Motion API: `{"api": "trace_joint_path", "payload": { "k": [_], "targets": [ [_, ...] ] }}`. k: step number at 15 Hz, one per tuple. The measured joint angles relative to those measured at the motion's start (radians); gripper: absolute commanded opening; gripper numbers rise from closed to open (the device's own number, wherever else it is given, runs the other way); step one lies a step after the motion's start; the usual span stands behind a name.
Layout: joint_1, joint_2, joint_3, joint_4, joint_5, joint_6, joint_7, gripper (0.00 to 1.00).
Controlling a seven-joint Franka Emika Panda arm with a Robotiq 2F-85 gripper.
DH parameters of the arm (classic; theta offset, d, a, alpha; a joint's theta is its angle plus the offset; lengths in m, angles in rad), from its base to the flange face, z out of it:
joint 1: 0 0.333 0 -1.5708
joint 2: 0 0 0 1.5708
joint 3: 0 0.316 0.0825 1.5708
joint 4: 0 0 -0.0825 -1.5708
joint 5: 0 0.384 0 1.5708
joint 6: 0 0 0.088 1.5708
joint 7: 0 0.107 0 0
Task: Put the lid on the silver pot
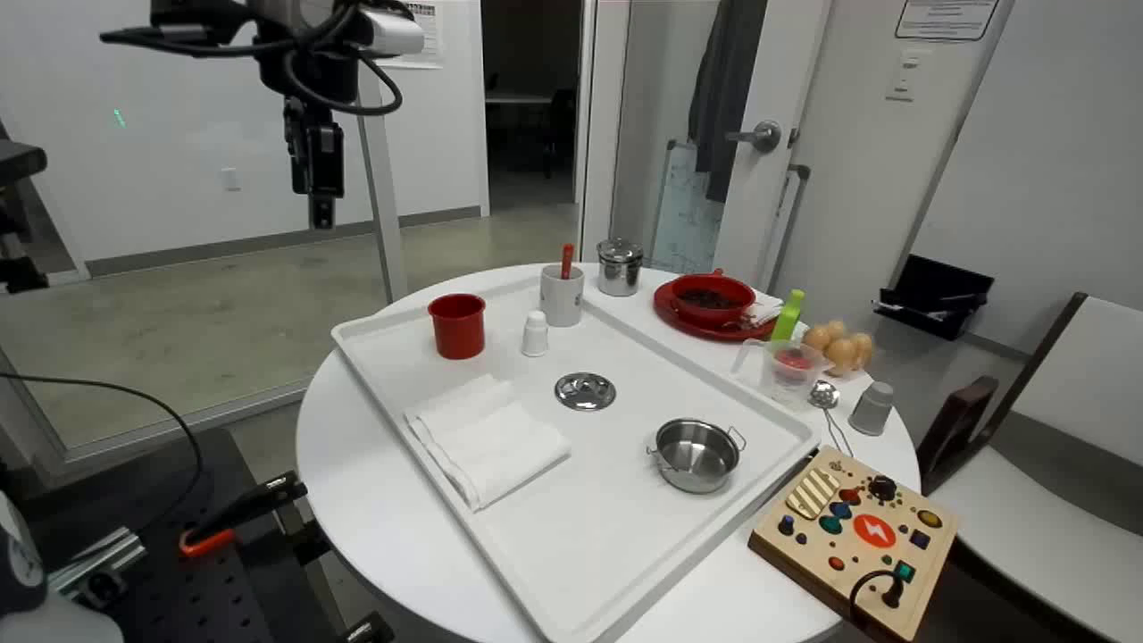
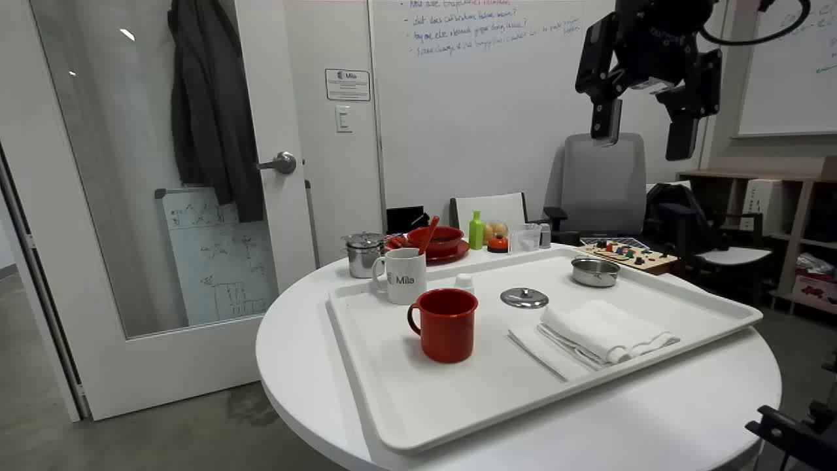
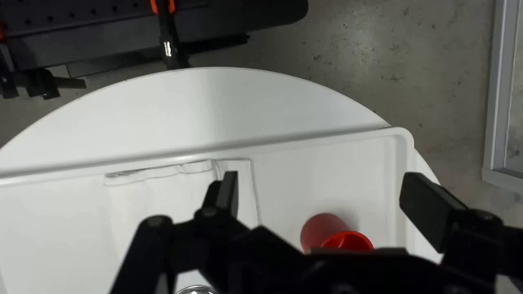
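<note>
Closest in our wrist view, the gripper (image 3: 322, 194) has its fingers (image 3: 421, 209) wide apart and blocks part of the white tray (image 3: 327, 167); in an exterior view the fingertips (image 1: 322, 212) line up edge-on, hiding that gap. On the tray, in an exterior view, we meet the red mug (image 2: 447, 325), which partly covers the white shaker (image 2: 465, 282), then the folded white cloth (image 2: 605, 333), then the lid (image 2: 524, 297), lying knob up near the cloth. Farther along stands the silver pot (image 1: 696, 457), uncovered, its 2 wire handles clear in an exterior view. Past the tray we find the lidded steel canister (image 2: 363, 261), red bowl (image 2: 435, 240) and green bottle (image 2: 476, 232).
</note>
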Motion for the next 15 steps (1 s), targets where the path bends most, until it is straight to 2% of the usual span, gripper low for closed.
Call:
{"api": "trace_joint_path", "payload": {
  "k": [11, 15],
  "targets": [
    [-0.002, 0.000, 0.001, 0.000, -0.003, 0.001, 0.000, 1.00],
    [-0.030, 0.008, 0.004, 0.002, -0.017, 0.084, 0.000, 1.00]
  ]
}}
